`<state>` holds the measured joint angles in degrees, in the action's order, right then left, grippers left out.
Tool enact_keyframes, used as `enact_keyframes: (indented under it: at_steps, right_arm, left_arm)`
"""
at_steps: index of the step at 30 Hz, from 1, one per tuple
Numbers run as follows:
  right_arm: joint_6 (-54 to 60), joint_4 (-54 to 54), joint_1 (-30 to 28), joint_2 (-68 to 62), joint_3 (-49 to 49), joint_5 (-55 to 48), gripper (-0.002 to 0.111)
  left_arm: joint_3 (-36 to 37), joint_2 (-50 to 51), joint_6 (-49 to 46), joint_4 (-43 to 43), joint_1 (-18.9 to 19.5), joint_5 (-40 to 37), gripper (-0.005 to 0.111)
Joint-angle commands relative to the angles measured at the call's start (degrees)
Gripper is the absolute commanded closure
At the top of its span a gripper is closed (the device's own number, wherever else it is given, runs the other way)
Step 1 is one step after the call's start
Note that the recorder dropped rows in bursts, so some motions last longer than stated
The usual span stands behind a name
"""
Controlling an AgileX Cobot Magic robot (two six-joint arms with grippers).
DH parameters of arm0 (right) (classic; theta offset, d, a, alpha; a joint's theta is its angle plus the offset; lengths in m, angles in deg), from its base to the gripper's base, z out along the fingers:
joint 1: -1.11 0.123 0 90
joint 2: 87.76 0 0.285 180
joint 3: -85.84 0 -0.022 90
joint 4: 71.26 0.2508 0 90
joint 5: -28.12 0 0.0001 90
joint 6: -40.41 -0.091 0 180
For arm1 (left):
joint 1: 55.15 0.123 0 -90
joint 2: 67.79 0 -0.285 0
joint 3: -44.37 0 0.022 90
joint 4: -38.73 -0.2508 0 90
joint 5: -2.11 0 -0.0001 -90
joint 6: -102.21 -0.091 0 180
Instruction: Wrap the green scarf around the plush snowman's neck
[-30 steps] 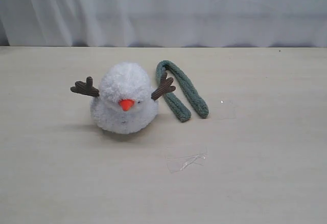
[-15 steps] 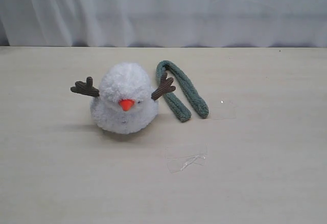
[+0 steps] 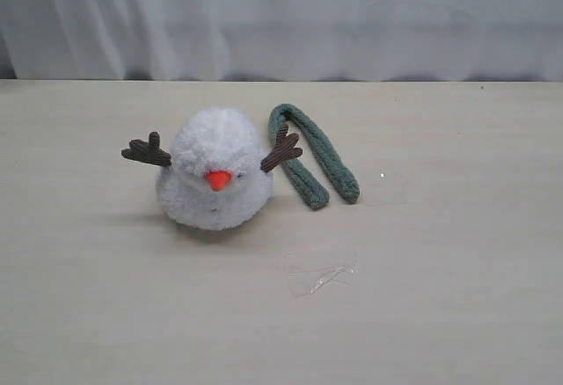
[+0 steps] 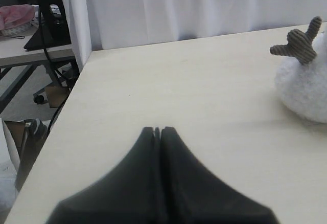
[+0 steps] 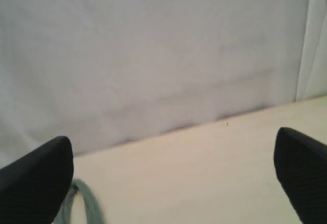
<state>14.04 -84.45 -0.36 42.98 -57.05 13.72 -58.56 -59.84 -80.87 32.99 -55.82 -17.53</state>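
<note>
The plush snowman sits on the pale table, white and fluffy, with an orange nose and brown twig arms. Its neck is bare. The green scarf lies folded in a narrow loop just right of the snowman, its bend tucked behind the right twig arm. Neither gripper shows in the exterior view. In the left wrist view my left gripper is shut on nothing, well away from the snowman. My right gripper is wide open, with the scarf's bend far off beyond the fingers.
A crumpled scrap of clear tape lies on the table in front of the scarf. A white curtain hangs behind the table. The table's left edge drops off toward a cluttered floor in the left wrist view.
</note>
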Motion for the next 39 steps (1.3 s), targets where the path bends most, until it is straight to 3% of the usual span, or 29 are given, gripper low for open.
enact_keyframes:
  at_steps: [1,3,7,17,21,29,39]
  right_arm:
    - [23.6,20.2,-0.3,-10.7,-5.5,-10.8,-0.001]
    - [35.8,30.6,-0.3,-16.6,-8.1,-16.7,-0.001]
    - [53.2,40.9,-0.3,-27.4,-12.1,-24.3,-0.001]
    - [69.5,66.0,-0.3,-48.0,-15.6,-25.9,-0.001]
    - [69.7,62.6,1.5,-55.5,-20.2,-24.8,-0.001]
    - [62.8,49.1,11.3,-66.0,-27.7,-9.0,0.001]
    - [57.1,38.6,12.3,-79.8,-44.0,-18.9,0.011]
  left_arm:
    - [0.2,-0.2,0.2,0.3,0.0,0.7,0.107]
    - [0.2,-0.2,0.2,0.3,0.0,0.7,0.107]
    - [0.2,-0.2,0.2,0.3,0.0,0.7,0.107]
    - [0.2,-0.2,0.2,0.3,0.0,0.7,0.107]
    - [0.2,-0.2,0.2,0.3,0.0,0.7,0.107]
    - [0.2,-0.2,0.2,0.2,0.0,0.7,0.107]
    - [0.2,-0.2,0.2,0.2,0.0,0.7,0.107]
